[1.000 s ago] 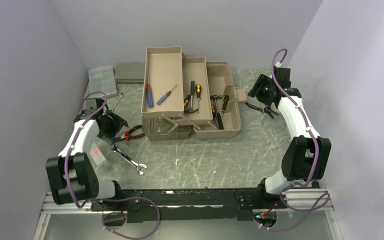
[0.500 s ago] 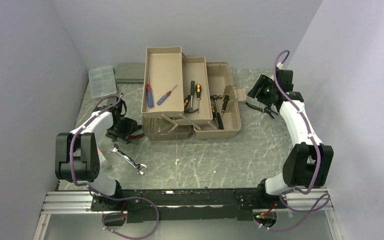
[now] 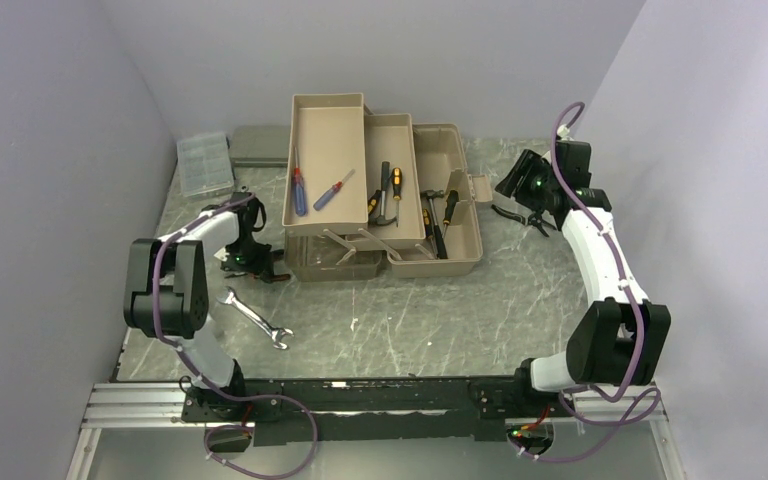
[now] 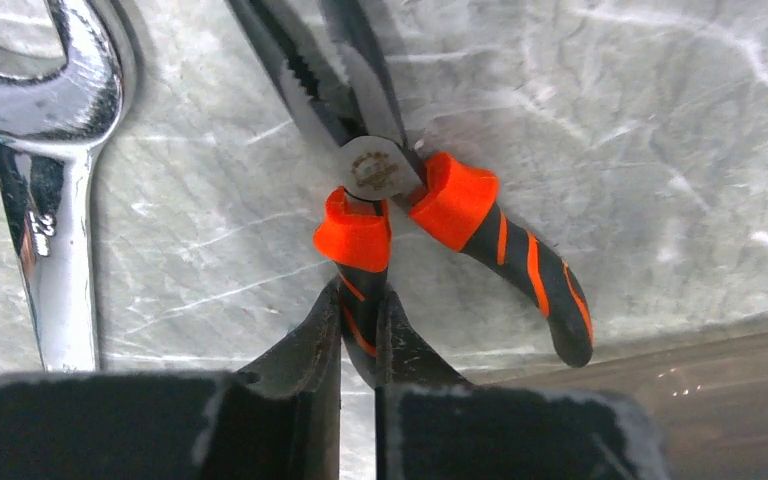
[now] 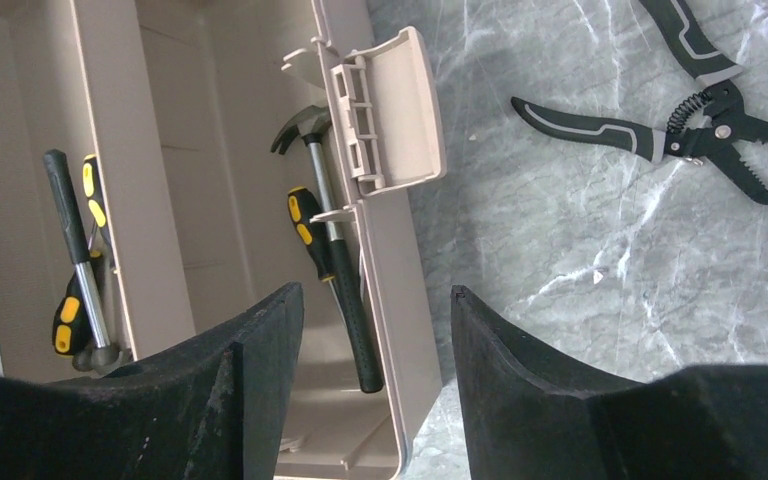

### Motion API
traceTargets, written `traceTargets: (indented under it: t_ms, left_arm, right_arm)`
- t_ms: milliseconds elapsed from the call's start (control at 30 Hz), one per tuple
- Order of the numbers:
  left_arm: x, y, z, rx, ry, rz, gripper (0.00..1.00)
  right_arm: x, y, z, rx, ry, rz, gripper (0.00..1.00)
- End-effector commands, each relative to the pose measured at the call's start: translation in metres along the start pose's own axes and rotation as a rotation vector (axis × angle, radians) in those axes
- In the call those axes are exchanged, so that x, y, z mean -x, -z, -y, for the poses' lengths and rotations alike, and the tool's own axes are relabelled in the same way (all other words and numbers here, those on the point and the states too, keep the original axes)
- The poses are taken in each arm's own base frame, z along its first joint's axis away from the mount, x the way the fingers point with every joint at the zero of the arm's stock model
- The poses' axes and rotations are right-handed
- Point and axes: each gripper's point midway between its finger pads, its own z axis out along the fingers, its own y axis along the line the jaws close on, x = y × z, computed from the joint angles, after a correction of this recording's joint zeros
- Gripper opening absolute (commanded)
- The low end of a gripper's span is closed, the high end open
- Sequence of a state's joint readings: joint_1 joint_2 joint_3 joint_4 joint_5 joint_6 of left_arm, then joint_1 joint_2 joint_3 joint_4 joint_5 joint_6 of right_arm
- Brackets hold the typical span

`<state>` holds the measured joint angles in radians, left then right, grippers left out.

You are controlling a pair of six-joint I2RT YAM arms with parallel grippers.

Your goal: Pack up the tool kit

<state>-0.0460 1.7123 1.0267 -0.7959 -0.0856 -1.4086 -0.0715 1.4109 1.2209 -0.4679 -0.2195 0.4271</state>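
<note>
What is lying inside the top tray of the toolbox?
Only two red-and-blue screwdrivers show in the top tray. What lies beneath that tray is covered by it.

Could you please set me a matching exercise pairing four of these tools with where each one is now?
1 orange-handled pliers
2 black-handled pliers
3 spanner
4 blue-handled screwdriver

A in the top tray of the toolbox
B on the table, right of the toolbox
C one handle gripped by the left hand
D untouched on the table, left of the toolbox

Pairs: 1-C, 2-B, 3-D, 4-A
</note>
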Motion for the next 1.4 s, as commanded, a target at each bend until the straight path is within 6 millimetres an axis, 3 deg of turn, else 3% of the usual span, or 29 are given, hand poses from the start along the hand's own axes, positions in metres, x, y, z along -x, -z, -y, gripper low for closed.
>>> traceTargets:
  t_ms: [0, 333, 433, 533, 600, 700, 867, 933, 1133, 1267, 1367]
  left_arm:
    - [0.029, 0.003, 0.008, -0.015, 0.018, 0.161, 0.0]
    - [0.095, 0.127, 0.005, -0.269, 0.009, 0.54, 0.0]
    - [0.104, 0.169, 0.02, -0.409, -0.14, 0.628, 0.0]
    - [0.099, 0.219, 0.048, -0.632, -0.399, 0.718, 0.0]
    - [0.085, 0.255, 0.063, -0.819, -0.547, 0.77, 0.0]
    - [0.061, 0.311, 0.069, -1.06, -0.726, 0.833, 0.0]
    - [0.001, 0.363, 0.068, -1.379, -0.975, 0.717, 0.0]
    - [-0.027, 0.377, 0.064, -1.499, -1.069, 0.617, 0.0]
    - [-0.101, 0.397, 0.043, -1.702, -1.291, 0.454, 0.0]
    - [-0.14, 0.397, 0.034, -1.738, -1.381, 0.357, 0.0]
    - [-0.164, 0.393, 0.034, -1.731, -1.424, 0.345, 0.0]
  right_arm:
    - [0.016, 0.011, -0.009, 0.04, 0.007, 0.067, 0.57]
    - [0.016, 0.014, -0.012, 0.052, -0.003, 0.073, 0.57]
    - [0.016, 0.015, -0.013, 0.061, -0.006, 0.072, 0.56]
    - [0.016, 0.016, -0.016, 0.075, -0.001, 0.069, 0.56]
    - [0.016, 0.017, -0.018, 0.087, 0.0, 0.065, 0.56]
    - [0.015, 0.023, -0.033, 0.164, 0.017, 0.054, 0.56]
    - [0.014, 0.049, -0.088, 0.422, 0.08, 0.065, 0.57]
    - [0.012, 0.062, -0.112, 0.498, 0.119, 0.071, 0.58]
    - [-0.021, 0.114, -0.208, 0.782, 0.256, 0.063, 0.72]
    - [-0.029, 0.151, -0.248, 0.962, 0.24, 0.107, 0.76]
    - [-0.031, 0.167, -0.267, 1.004, 0.248, 0.14, 0.8]
